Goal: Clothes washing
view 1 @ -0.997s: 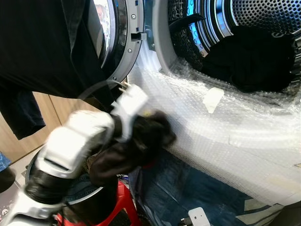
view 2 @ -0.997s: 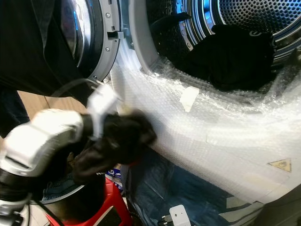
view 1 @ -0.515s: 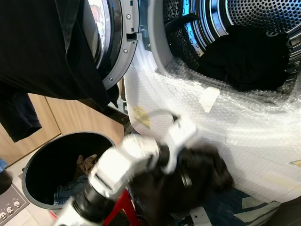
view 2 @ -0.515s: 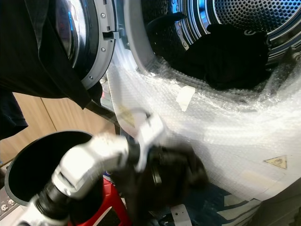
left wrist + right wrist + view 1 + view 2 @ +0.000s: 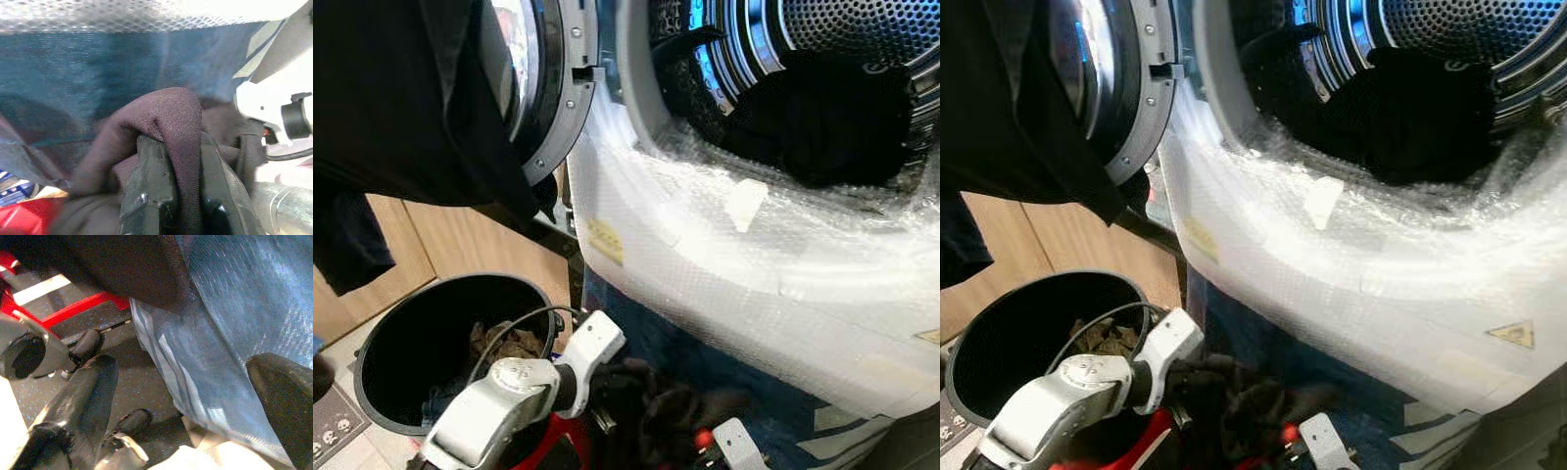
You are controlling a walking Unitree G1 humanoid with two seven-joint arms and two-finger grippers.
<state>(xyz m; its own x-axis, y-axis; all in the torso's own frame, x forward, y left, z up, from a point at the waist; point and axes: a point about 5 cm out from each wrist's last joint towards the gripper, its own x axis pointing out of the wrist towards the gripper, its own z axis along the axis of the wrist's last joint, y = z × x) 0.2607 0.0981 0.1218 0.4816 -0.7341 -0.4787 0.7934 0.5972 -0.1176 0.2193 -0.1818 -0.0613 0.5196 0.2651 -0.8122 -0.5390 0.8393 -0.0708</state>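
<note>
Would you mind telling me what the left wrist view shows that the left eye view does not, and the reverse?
Left wrist view alone: the two black fingers of the left gripper pinching a fold of the dark brown cloth garment, close up.

Left eye view alone: the round black laundry bin with clothes inside, the open washing machine drum holding a black garment, and a black shirt draped over the open door.

Both: the dark brown garment, held low in front of the bubble-wrapped machine front, and blue sheeting beneath.
</note>
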